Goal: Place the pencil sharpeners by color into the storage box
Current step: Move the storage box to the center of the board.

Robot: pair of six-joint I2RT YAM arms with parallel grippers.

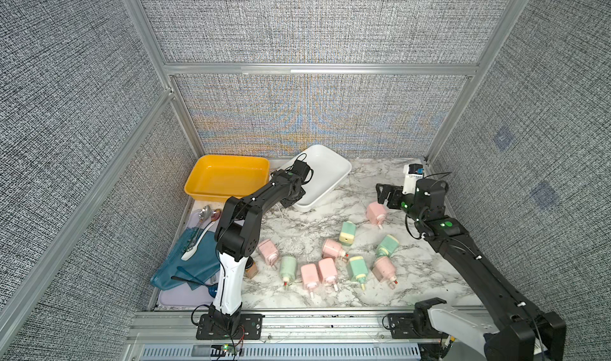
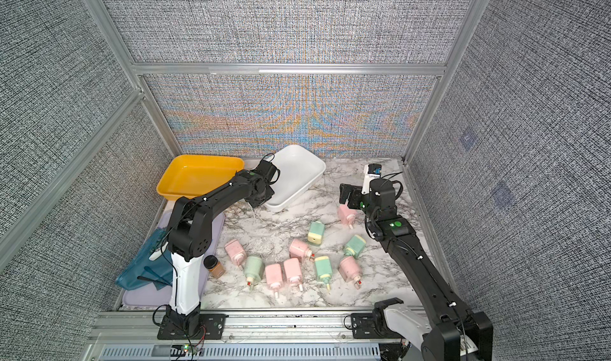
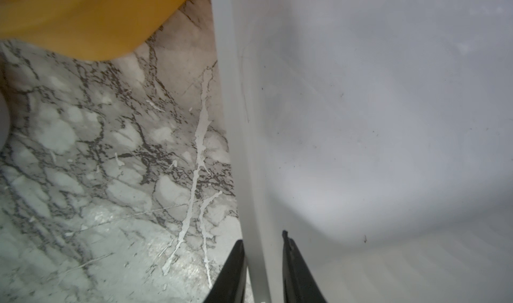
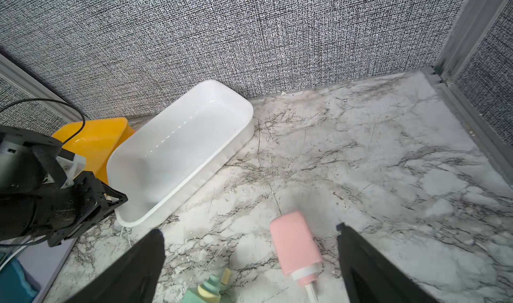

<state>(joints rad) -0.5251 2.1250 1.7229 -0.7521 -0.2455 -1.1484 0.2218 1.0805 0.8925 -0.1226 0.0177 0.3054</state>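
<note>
At the back of the marble tabletop (image 1: 413,276), the yellow storage box (image 1: 228,174) and white storage box (image 1: 325,174) sit empty. My left arm (image 1: 261,197) stretches forward, left end effector (image 3: 262,239) pinching the white box's wall. My right end effector (image 4: 249,228) hangs spread above one pink pencil sharpener (image 4: 294,243). All ten pencil sharpeners (image 1: 327,270) lie on the tabletop.

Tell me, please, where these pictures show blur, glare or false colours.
In both top views, rainbow moiré covers the back wall; in the left wrist view, the yellow bin is out of focus; in the right wrist view, glare streaks cross the floor of the white bin.
</note>
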